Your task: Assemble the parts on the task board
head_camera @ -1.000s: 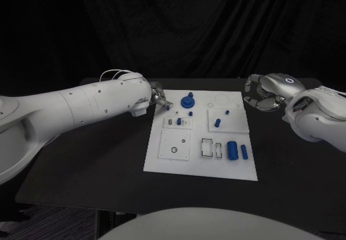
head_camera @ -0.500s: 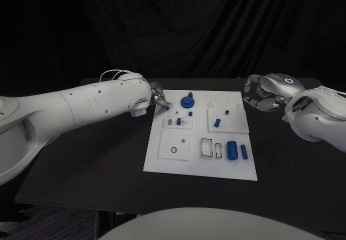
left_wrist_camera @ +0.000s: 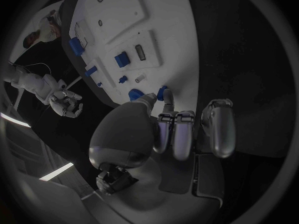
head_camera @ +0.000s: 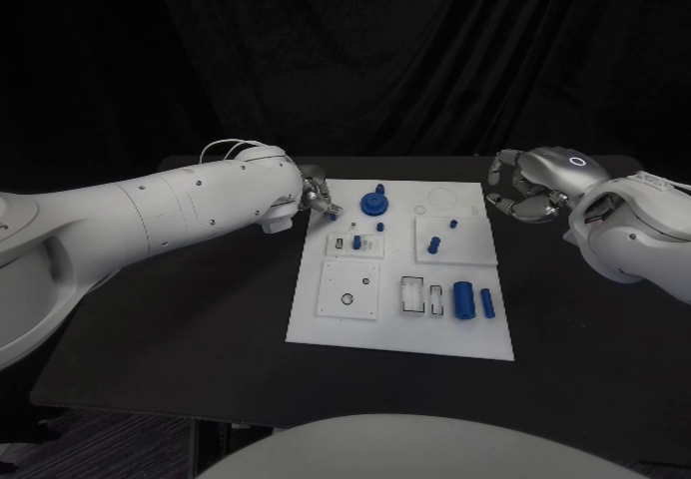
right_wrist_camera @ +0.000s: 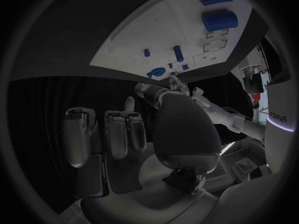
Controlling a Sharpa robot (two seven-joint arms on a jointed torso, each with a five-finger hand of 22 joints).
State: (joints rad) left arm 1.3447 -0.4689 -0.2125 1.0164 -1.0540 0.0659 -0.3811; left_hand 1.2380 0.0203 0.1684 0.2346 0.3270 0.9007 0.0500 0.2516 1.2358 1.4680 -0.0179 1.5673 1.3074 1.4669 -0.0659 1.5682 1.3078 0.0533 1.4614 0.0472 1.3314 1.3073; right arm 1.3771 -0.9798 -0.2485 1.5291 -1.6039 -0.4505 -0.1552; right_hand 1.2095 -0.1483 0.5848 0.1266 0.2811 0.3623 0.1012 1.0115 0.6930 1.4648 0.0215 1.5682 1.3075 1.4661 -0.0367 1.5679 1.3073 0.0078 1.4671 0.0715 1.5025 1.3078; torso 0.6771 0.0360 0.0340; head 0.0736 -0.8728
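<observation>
The left hand (head_camera: 320,200), silver and many-fingered, sits at the far left corner of the white rectangular task board (head_camera: 352,334). In the left wrist view its fingers (left_wrist_camera: 177,134) curl inward and a small blue part (left_wrist_camera: 166,93) shows at one fingertip, but whether it is pinched or merely touched cannot be told. Just beside that hand stands a round blue disc with a raised knob (head_camera: 374,206), with a small blue peg (head_camera: 381,188) past it.

The right hand (head_camera: 525,195) hovers off the board's far right edge, above the black surface (head_camera: 173,329), its fingers (right_wrist_camera: 118,132) bent in with nothing between them.

Nearer the robot, a large blue cylinder (head_camera: 463,299) and a slimmer blue cylinder (head_camera: 488,303) lie side by side near the right edge of the board. Small blue pegs (head_camera: 433,241) stand in a square white plate toward the far right, and another blue piece (head_camera: 355,241) stands in a plate on the left.
</observation>
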